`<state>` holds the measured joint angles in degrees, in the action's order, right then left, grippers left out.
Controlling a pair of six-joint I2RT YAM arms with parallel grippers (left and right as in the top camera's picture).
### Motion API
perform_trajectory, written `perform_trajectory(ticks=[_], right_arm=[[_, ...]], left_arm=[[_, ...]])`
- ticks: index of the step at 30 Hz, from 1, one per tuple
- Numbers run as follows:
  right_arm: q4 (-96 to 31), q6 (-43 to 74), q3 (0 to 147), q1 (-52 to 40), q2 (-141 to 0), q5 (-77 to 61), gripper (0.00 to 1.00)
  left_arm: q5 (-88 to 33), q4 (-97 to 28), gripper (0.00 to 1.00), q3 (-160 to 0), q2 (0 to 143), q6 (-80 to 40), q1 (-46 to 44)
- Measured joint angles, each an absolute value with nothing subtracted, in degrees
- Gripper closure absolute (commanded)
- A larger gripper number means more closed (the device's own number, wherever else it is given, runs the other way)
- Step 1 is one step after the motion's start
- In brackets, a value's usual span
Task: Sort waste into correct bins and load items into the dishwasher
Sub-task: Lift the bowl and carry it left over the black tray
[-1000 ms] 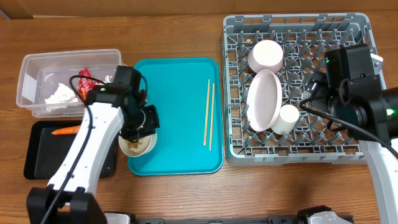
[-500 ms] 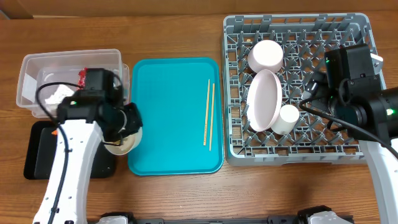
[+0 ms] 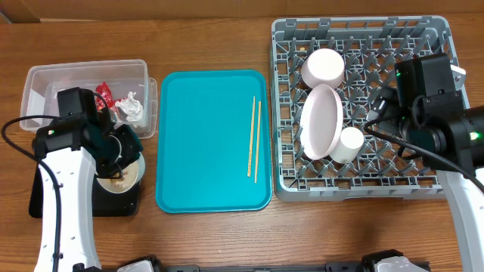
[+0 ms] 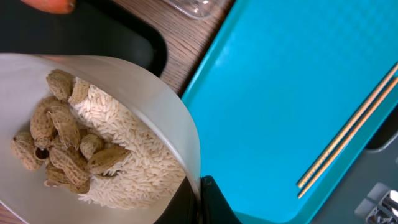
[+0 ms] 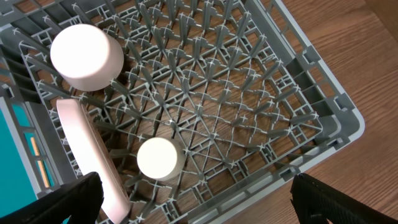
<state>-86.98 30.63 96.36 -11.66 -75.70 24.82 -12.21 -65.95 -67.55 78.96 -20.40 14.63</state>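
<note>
My left gripper (image 4: pixel 199 200) is shut on the rim of a white bowl (image 4: pixel 158 109). The bowl holds beige nut-like scraps (image 4: pixel 62 146) on white rice. In the overhead view the bowl (image 3: pixel 125 180) hangs over the right end of the black tray (image 3: pixel 47 198). An orange carrot (image 4: pixel 51 5) lies in that tray. The clear tub (image 3: pixel 41 83) holds tissues (image 3: pixel 132 107) and a red wrapper (image 3: pixel 104 94). Chopsticks (image 3: pixel 255 140) lie on the teal tray (image 3: pixel 204 151). The dish rack (image 3: pixel 363 185) holds a plate (image 3: pixel 321 122), a bowl (image 3: pixel 324 68) and a cup (image 3: pixel 351 143). My right gripper (image 5: pixel 199 205) is open above the rack.
The teal tray lies between the bins on the left and the rack on the right. Bare wooden table (image 3: pixel 227 234) runs along the front edge. The right half of the rack (image 5: pixel 249 93) has free pegs.
My left arm has carried the bowl left, off the teal tray's front left corner and over the black tray. The right arm has not moved.
</note>
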Motion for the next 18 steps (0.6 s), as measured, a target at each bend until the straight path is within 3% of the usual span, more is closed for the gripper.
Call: perform_trajectory(ticks=[9, 18], right_arm=[[-87.0, 30.6, 96.4, -11.7, -75.7, 24.8, 0.00], [-87.0, 30.6, 96.4, -11.7, -75.7, 24.8, 0.00]], left_arm=[[-13.4, -64.9, 0.96, -67.6, 79.0, -19.6, 20.5], [-26.2, -63.2, 0.96, -67.5, 79.0, -13.4, 33.2]])
